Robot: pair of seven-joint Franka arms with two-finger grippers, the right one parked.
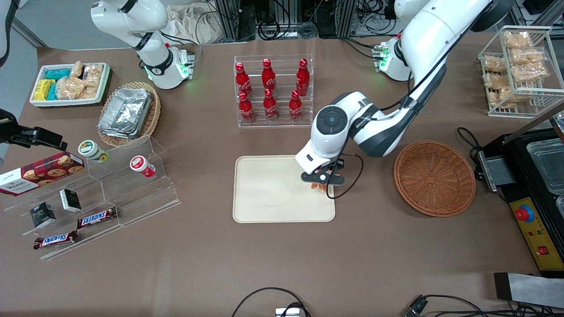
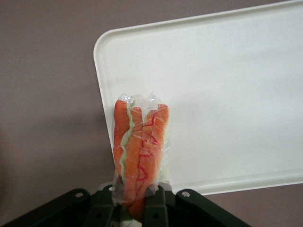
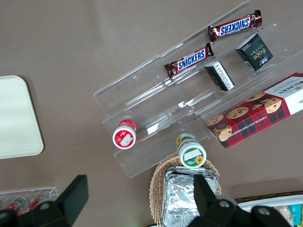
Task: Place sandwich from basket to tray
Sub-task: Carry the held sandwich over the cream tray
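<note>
The sandwich, a wrapped long orange roll with green filling, hangs between the fingers of my left gripper, which is shut on it. From the front I see the gripper over the cream-beige tray, above the tray's edge nearest the basket, with a bit of the orange sandwich showing under it. In the wrist view the tray lies below the sandwich, one rounded corner close by. The round brown wicker basket sits beside the tray toward the working arm's end, with nothing in it.
A clear rack of red cola bottles stands farther from the front camera than the tray. Toward the parked arm's end are a clear stepped display with snacks, an oval wicker basket of foil trays and a white bin. A black machine borders the round basket.
</note>
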